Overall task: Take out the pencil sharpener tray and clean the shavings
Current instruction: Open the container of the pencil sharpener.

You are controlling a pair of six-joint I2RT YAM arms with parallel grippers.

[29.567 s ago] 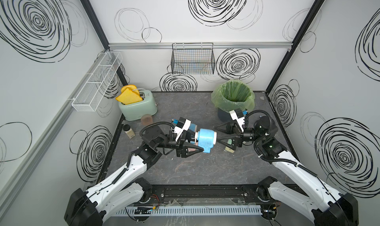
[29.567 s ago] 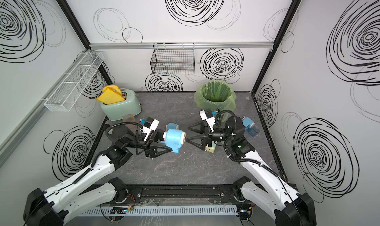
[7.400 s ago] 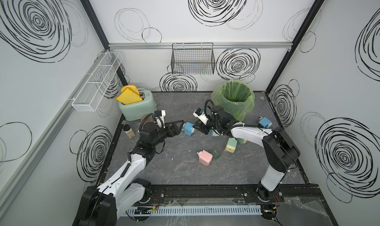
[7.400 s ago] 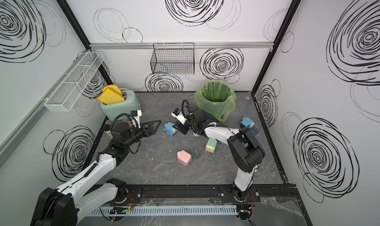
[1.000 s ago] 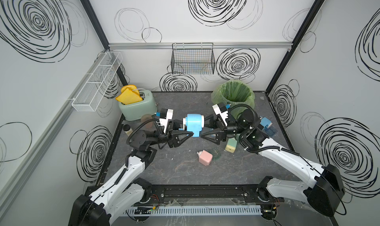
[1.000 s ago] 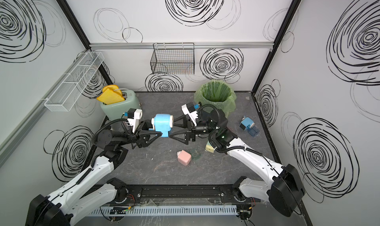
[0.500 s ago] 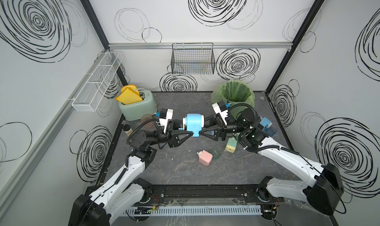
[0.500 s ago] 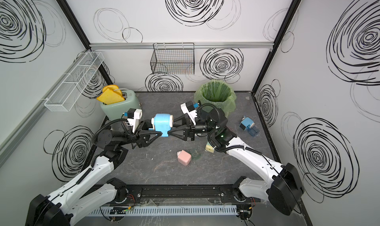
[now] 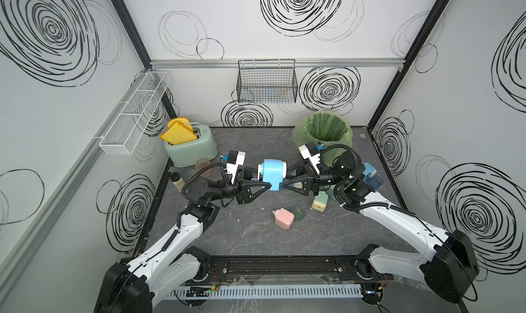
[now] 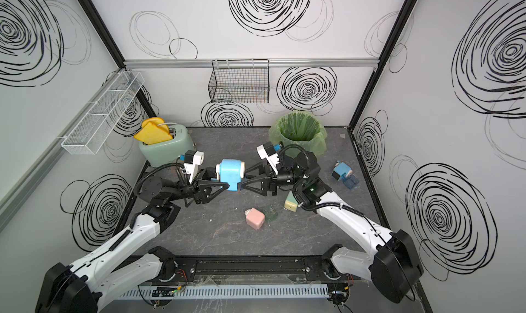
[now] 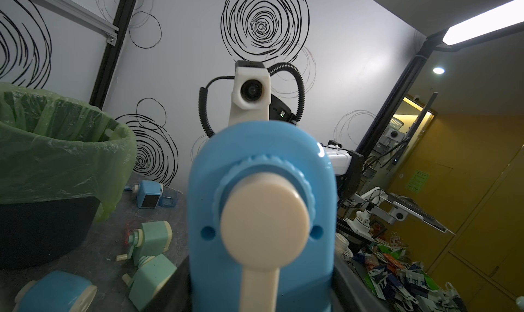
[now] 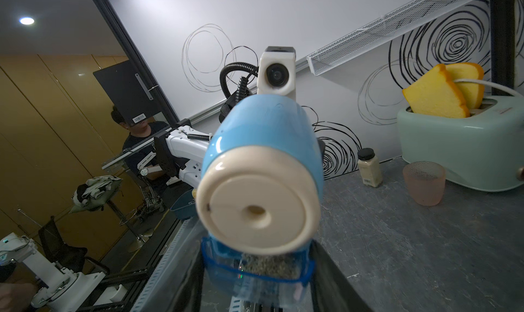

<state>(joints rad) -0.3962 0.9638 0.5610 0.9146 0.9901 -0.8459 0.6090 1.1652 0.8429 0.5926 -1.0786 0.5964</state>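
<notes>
Sharpener [image 9: 273,173] in air between arms, long axis along the line joining them. Crank end toward left gripper [image 9: 263,181], clamped on body. Tray [image 12: 255,271] with shavings [image 12: 266,263] under hole end faces right gripper [image 9: 284,178], jaws closed on tray sides. Pull-out probably runs straight toward right arm.

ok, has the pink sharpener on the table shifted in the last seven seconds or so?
No. The pink sharpener lies in the same spot on the table, with the same gap and bearing to the green-lined bin behind it.
</notes>
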